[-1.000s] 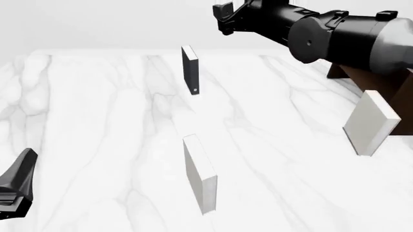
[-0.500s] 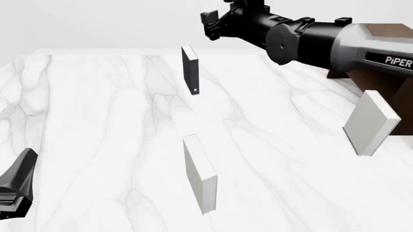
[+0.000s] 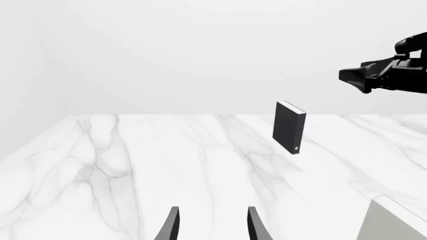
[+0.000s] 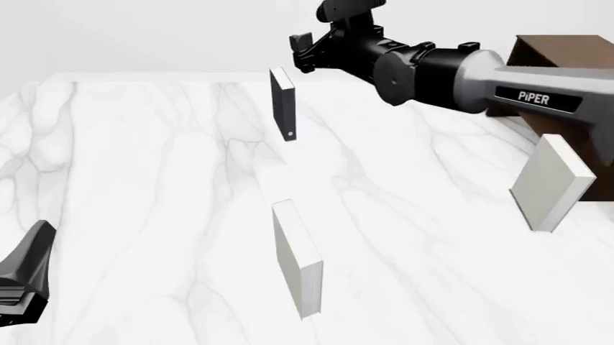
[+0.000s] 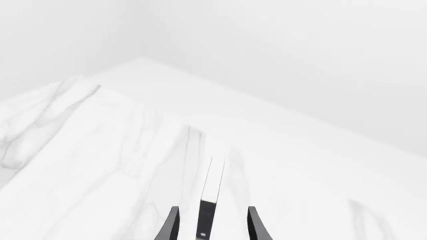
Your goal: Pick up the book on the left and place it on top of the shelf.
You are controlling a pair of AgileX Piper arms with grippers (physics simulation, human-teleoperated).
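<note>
The black book [image 4: 284, 108] stands upright on the far middle of the marble table, white dot low on its spine. It also shows in the left wrist view [image 3: 289, 128] and, from above, in the right wrist view [image 5: 210, 200]. My right gripper [image 4: 301, 53] is open, in the air just above and to the right of the book's top, not touching it; its fingers [image 5: 172, 226] frame the book from above. My left gripper [image 4: 24, 277] is open and empty at the near left [image 3: 212, 227]. The dark brown shelf [image 4: 561, 52] stands at the far right, partly behind the right arm.
A pale grey-white book [image 4: 298, 259] stands upright in the near middle, with its corner in the left wrist view [image 3: 393, 222]. A second pale book [image 4: 551, 183] leans by the shelf at the right. The right arm [image 4: 461, 68] reaches across the far right of the table.
My right arm has swung left and slightly down, bringing its gripper close above the black book and uncovering the shelf. The left gripper and the books have not moved.
</note>
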